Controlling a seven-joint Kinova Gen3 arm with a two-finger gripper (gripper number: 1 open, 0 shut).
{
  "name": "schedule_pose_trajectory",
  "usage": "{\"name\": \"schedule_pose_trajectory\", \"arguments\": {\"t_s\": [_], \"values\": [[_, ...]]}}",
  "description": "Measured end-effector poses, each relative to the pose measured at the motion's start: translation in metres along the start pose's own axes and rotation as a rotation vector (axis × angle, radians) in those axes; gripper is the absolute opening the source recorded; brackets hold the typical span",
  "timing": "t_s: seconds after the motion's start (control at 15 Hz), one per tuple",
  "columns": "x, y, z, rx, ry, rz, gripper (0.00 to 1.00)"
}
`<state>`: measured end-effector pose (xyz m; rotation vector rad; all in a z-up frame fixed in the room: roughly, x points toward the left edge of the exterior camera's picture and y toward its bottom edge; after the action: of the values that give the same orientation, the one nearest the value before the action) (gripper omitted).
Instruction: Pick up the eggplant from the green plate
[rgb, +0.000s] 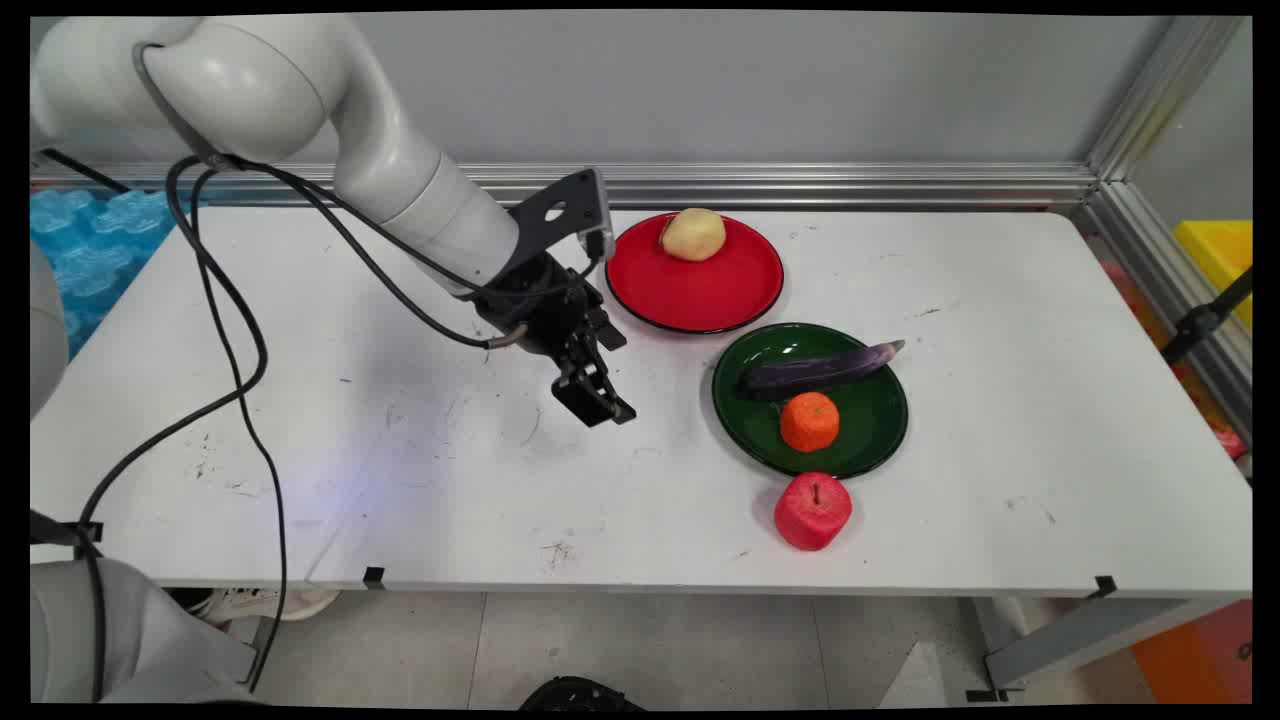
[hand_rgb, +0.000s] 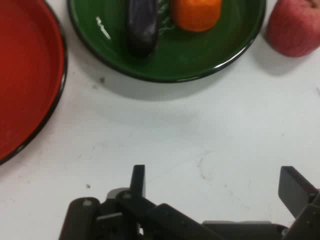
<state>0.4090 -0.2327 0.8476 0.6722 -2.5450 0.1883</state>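
A white robot arm is seen reaching in from the upper left over a white table (rgb: 400, 480), with black cables hanging from it. Its black two-finger gripper (rgb: 598, 403) is held low above bare tabletop near the middle of the table, angled down and toward the right. In the hand view the gripper (hand_rgb: 215, 187) is shown with its jaws apart and nothing between them; only white table surface is seen in the gap.

Just to the right of the gripper, a round dark green plate (rgb: 870, 440) is set on the table. Two things are laid in it: a long dark purple eggplant (rgb: 815, 370) across the far half, its tip reaching over the right rim, and a round orange fruit (rgb: 809, 421) just in front of the eggplant. In the hand view the green plate (hand_rgb: 200, 60), the eggplant (hand_rgb: 142, 25) and the orange fruit (hand_rgb: 196, 14) are seen straight ahead of the fingers.

A red apple (rgb: 812, 510) with a short stem is placed on the table just beside the green plate's near rim, and appears in the hand view's top right corner (hand_rgb: 295, 27).

Behind the green plate, a round red plate with a black rim (rgb: 700, 295) is set, also seen at the hand view's left edge (hand_rgb: 25, 90). A pale yellow potato (rgb: 693, 235) is resting in its far part.
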Motion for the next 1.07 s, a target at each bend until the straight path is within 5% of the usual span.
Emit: {"name": "schedule_pose_trajectory", "arguments": {"t_s": [1.07], "values": [[-0.002,-0.028,0.018,0.045,0.022,-0.004,1.0]]}}
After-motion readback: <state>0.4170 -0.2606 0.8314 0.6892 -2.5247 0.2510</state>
